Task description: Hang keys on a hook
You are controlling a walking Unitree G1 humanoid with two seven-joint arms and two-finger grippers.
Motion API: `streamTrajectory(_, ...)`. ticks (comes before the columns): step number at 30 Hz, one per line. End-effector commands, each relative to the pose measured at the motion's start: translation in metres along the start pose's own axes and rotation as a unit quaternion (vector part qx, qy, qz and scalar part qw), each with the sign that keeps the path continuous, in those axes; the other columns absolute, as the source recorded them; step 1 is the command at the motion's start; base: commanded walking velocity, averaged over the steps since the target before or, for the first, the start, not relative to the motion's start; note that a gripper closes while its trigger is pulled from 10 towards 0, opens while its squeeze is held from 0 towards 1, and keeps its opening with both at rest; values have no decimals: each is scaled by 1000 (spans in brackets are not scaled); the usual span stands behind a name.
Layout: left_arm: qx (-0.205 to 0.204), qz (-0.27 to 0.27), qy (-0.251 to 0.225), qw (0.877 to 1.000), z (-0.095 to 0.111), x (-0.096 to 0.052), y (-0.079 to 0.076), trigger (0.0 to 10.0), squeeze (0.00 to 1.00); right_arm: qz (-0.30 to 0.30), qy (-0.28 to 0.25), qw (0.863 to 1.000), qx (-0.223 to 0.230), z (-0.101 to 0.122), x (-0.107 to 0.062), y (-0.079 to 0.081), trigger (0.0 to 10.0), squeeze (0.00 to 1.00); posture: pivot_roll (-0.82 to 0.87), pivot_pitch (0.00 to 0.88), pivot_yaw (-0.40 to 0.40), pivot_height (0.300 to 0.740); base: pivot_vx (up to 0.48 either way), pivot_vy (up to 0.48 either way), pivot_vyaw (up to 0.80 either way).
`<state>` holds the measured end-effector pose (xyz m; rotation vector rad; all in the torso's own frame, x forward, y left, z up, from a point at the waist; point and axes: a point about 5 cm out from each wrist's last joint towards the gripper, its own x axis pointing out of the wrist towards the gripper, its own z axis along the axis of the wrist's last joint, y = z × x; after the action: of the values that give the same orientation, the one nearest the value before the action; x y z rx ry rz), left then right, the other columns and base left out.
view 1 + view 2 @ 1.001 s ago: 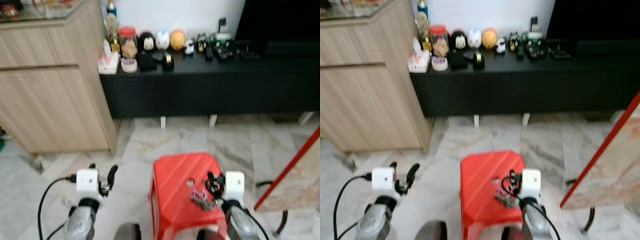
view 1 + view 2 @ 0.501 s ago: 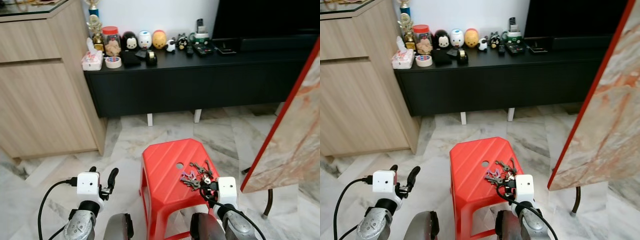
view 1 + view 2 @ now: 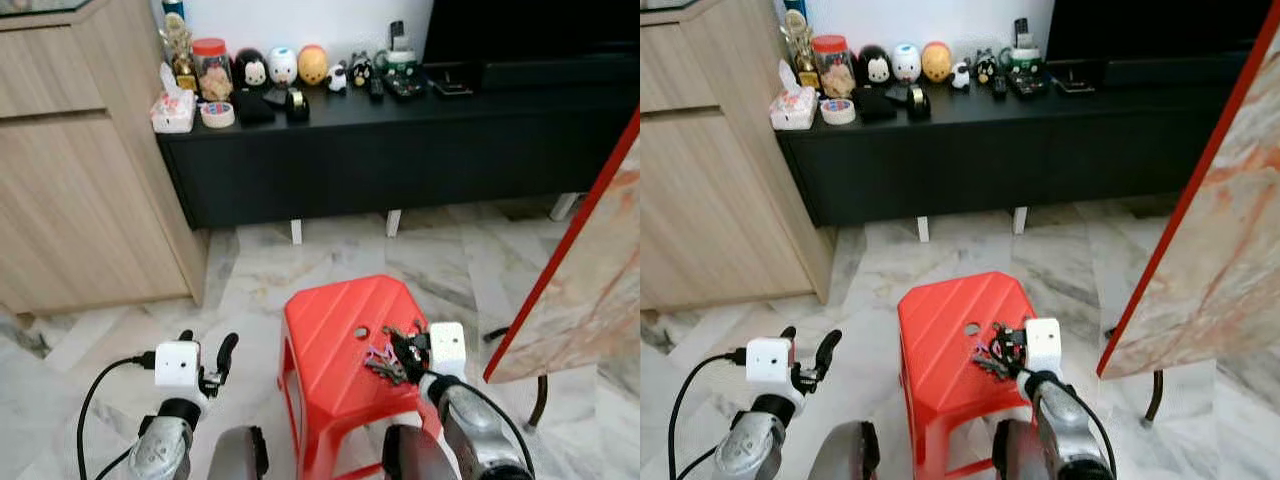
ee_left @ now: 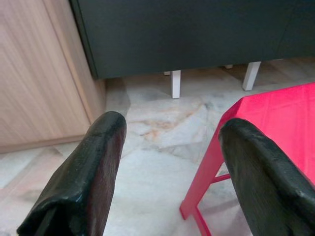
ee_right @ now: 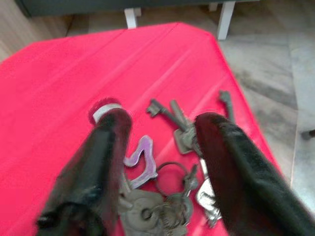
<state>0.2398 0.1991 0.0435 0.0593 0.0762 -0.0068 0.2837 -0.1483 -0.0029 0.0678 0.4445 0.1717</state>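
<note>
A bunch of metal keys (image 5: 167,194) with a purple tag lies on the top of a red plastic stool (image 3: 325,335), near its right side. My right gripper (image 5: 161,123) is low over the stool, open, with one black finger on each side of the bunch (image 3: 383,364). Whether the fingertips touch the stool top I cannot tell. My left gripper (image 3: 207,345) is open and holds nothing, above the marble floor to the left of the stool.
A long black low cabinet (image 3: 420,160) with figurines, a jar and a tape roll stands ahead against the wall. A tall wooden cabinet (image 3: 80,190) is at the left. A tilted marble slab with a red edge (image 3: 590,270) leans close on the right.
My right gripper has moved forward from the stool's near edge to straddle the keys. The camera has shifted a little. The left arm has moved a little.
</note>
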Motion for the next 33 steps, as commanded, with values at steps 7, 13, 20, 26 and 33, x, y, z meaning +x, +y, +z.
streamTrajectory(7, 4, 0, 16, 1000, -6, -2, 2, 10000, 0, -7, 15, 1000, 8, -5, -1, -3, 10000, 0, 63, 27, 0, 572, 0, 0, 0)
streamTrajectory(13, 6, 1, 18, 1000, -6, -2, 3, 10000, 0, -9, 2, 1000, 5, -8, -7, -4, 10000, 0, 59, 29, 1, 572, 0, 0, 0)
streamTrajectory(20, 7, -3, 18, 1000, -6, 0, 0, 10000, 0, -13, 49, 999, 5, -22, -9, -6, 10000, 0, 61, 25, 2, 572, 0, 0, 0)
streamTrajectory(26, 9, 0, 16, 1000, -5, 0, 1, 10000, 0, -13, 47, 999, 10, -18, -6, -6, 10000, 0, 67, 26, -1, 572, 0, 0, 0)
streamTrajectory(33, 11, -1, 16, 1000, -6, 0, 1, 10000, 0, -16, 54, 998, 7, -17, -6, -8, 588, 0, 66, 27, 1, 572, 0, 0, 0)
